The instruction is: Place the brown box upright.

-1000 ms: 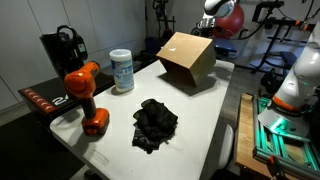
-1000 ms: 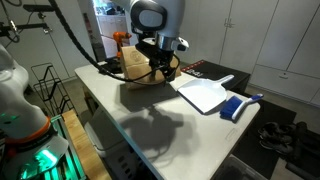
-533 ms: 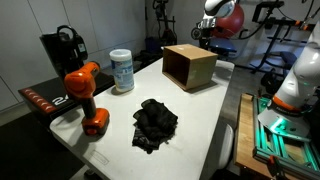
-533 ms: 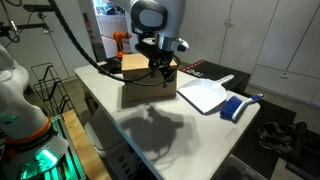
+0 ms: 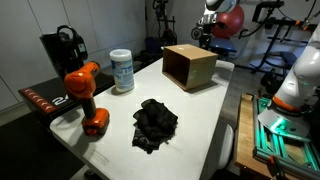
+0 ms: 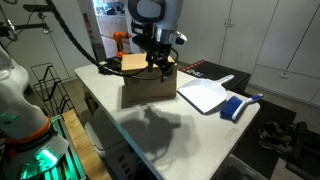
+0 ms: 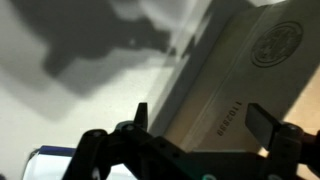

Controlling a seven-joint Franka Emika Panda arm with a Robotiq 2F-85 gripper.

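The brown box rests flat on the white table near its far end, with its open, darker side facing sideways. It also shows in an exterior view and fills the right of the wrist view. My gripper hangs just above the box's top, and only part of it shows in an exterior view. In the wrist view my gripper has its fingers spread wide with nothing between them, only the box's printed face beyond.
A white canister, an orange drill and a black appliance stand along one table edge. A black cloth lies mid-table. A white dustpan and a blue brush lie beside the box.
The box was tilted up on an edge one second ago and now sits flat on the table. My gripper has lifted slightly above it.
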